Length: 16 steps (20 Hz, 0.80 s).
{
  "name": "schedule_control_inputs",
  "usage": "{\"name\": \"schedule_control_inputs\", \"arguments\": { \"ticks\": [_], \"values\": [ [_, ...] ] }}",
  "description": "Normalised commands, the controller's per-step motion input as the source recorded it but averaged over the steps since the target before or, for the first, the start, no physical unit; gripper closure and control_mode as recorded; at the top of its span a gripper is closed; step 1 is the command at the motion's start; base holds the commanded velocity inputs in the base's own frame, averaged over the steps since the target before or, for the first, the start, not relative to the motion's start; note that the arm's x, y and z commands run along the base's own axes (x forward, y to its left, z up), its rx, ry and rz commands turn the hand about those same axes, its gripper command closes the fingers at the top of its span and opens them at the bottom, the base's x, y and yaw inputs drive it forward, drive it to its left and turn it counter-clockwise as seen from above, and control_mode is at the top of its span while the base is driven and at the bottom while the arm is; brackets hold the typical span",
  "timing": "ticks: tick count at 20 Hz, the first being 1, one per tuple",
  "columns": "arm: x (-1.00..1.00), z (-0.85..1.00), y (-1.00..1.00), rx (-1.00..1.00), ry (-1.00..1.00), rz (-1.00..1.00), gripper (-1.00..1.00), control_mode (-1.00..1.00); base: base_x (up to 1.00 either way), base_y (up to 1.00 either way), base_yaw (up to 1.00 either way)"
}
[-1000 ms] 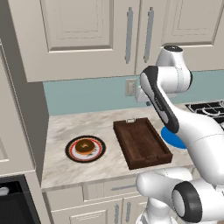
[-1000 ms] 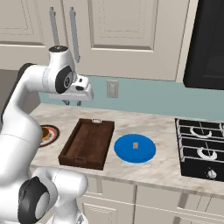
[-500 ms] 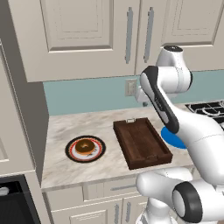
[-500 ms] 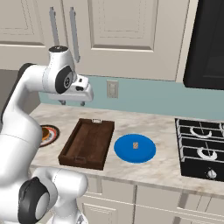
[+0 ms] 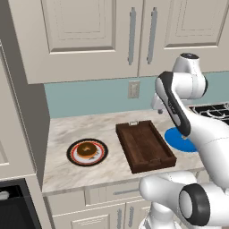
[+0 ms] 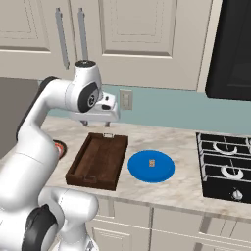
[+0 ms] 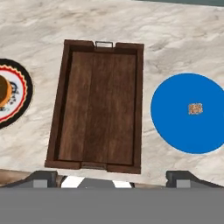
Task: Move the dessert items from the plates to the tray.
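Note:
The dark wooden tray (image 7: 98, 107) lies on the counter with nothing in it, also seen as the tray (image 5: 145, 145) and the tray (image 6: 98, 159). Left of it, a brown-glazed doughnut (image 5: 86, 150) sits on the black-rimmed plate (image 5: 71, 154); the hand view cuts the doughnut (image 7: 3, 89) and its plate (image 7: 15, 98) at the left edge. Right of the tray, a small tan morsel (image 7: 195, 108) rests on the blue plate (image 7: 175, 113), also visible as the morsel (image 6: 152, 162) on the blue plate (image 6: 139, 166). My gripper (image 6: 96, 122) hangs open and empty high above the tray's far end, fingertips (image 7: 43, 178) wide apart.
A gas hob (image 6: 225, 166) lies at the counter's right end. The wall behind carries a socket (image 5: 133, 89), with cabinets (image 5: 89, 31) overhead. The counter's front edge (image 7: 26, 175) runs just below the tray. My arm hides part of the blue plate (image 5: 176, 136).
The gripper's fingers have spread wide apart. The arm has shifted a little to the right above the tray, and nothing on the counter has moved.

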Motion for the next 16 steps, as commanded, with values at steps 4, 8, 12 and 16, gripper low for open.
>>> {"name": "schedule_control_inputs", "arguments": {
  "ticks": [4, 8, 12, 16],
  "values": [
    [-0.01, -0.29, -0.7, 0.0, 0.17, 0.02, -1.0, -1.0, 0.0, 0.0, 0.0],
    [0.0, -0.31, -0.57, 0.0, 0.17, 0.02, -1.0, -1.0, 0.0, 0.0, 0.0],
    [0.02, -0.33, -0.49, 0.0, 0.14, 0.01, -1.0, -1.0, 0.0, 0.0, 0.0],
    [0.08, -0.39, -0.52, 0.0, 0.09, 0.03, -1.0, -1.0, 0.0, 0.0, 0.0]
  ]
}}
